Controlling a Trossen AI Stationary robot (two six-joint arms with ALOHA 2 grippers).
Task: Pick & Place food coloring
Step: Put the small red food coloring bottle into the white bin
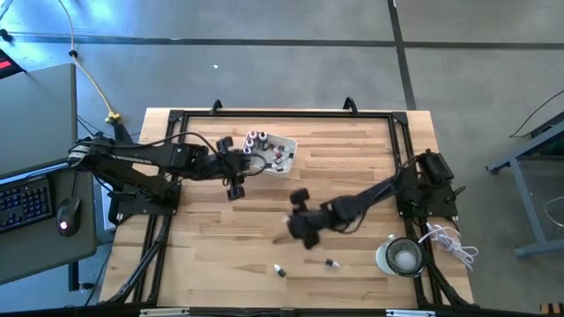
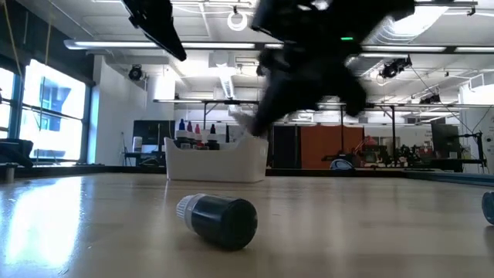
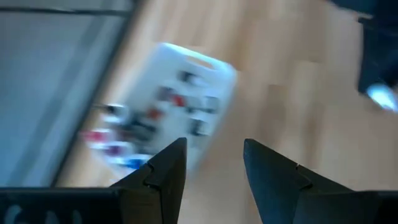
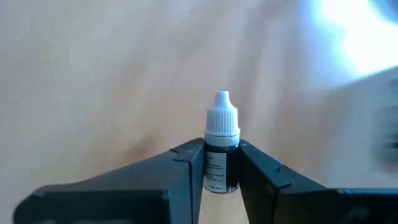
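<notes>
Item 1, right gripper: my matte black, wedge-shaped jaws are clamped on one food coloring bottle. It is a small cylinder with a dark body, a printed label and a ribbed white pointed cap, standing out forward from between the jaws. In the high view this gripper hangs over the middle of the counter.

Item 2, left gripper: jaws parted, nothing between them. The white tray, a shallow moulded plastic square with rounded corners, lies just ahead of the jaws. It holds a cluster of small bottles; blur hides their details. In the high view this gripper sits just beside the tray.

Item 3, counter: pale wood planks with a visible grain and a smooth sheen.

Item 4, loose bottles: two lie on their sides on the counter, well apart from both sets of jaws, both dark with pale caps. In the low view one shows as a dark glossy barrel with a ribbed grey-white cap.

Item 5, round clear container: on the counter, near the right arm's base.
</notes>
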